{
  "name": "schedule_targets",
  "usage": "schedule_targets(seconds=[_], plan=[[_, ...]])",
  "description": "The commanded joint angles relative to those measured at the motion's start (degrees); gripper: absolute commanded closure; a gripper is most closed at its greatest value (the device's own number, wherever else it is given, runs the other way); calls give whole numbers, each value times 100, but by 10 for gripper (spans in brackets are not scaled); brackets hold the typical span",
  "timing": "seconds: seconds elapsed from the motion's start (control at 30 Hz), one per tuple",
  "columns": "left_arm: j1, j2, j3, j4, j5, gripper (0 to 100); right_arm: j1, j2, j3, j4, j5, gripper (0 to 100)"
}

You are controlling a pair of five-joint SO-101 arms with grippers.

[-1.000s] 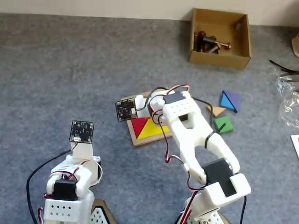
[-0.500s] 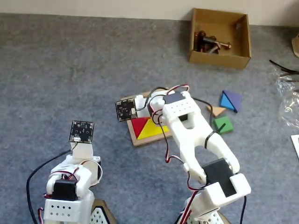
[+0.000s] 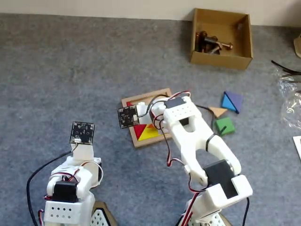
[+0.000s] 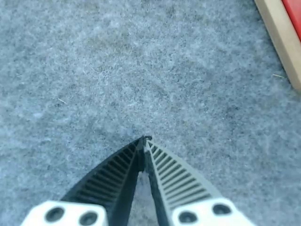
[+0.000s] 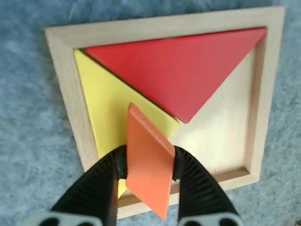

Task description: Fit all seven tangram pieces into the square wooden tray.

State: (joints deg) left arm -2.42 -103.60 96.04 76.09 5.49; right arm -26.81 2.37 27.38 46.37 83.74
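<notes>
R gripper [image 5: 148, 162]: clamped on orange parallelogram [image 5: 146, 136], one finger on each long side
Orange parallelogram: tilted, over yellow triangle [image 5: 106, 108] and one rim of tray [image 5: 63, 94]; not seated; can't tell if its tip touches yellow
Tray: red triangle [image 5: 183, 70] and yellow triangle lie flat inside, short edges touching; bare floor [image 5: 221, 136] beside them
Step in hand: prob. setting the parallelogram into the bare part
How to do it well: shift twd bare floor, turn wrist so a long side runs parallel w/ red's free edge, level the piece, lower till flat, then let go; dropped over yellow or the rim it'd sit proud and block later pcs
Risk: nudging red/yellow out of their corner
L gripper [image 4: 143, 143]: pinched together, nothing in it, low over carpet [image 4: 94, 70], tray corner near
Loose pcs: green square [image 3: 224, 125], tan triangle [image 3: 217, 111], blue triangle [image 3: 229, 101] touching purple piece [image 3: 237, 100], on carpet beside R arm, apart from tray
Progress: two of seven in, third in grip
</notes>
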Motion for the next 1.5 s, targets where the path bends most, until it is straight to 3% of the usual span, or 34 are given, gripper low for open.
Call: schedule_targets(seconds=[0.0,0.33,0.57,0.97,1.17,1.47], plan=[[92,-40,110,-18,35,995,-48,-356,-48,13,79,971],[92,-40,110,-18,35,995,-40,-356,-84,13,123,971],[92,-40,110,-18,35,995,-40,-356,-84,13,1758,971],[92,-40,110,-18,35,995,-31,-356,-101,-40,3174,971],[92,-40,110,-18,35,995,48,-356,-92,-646,3604,971],[92,-40,110,-18,35,995,57,-356,-92,-681,4088,971]])
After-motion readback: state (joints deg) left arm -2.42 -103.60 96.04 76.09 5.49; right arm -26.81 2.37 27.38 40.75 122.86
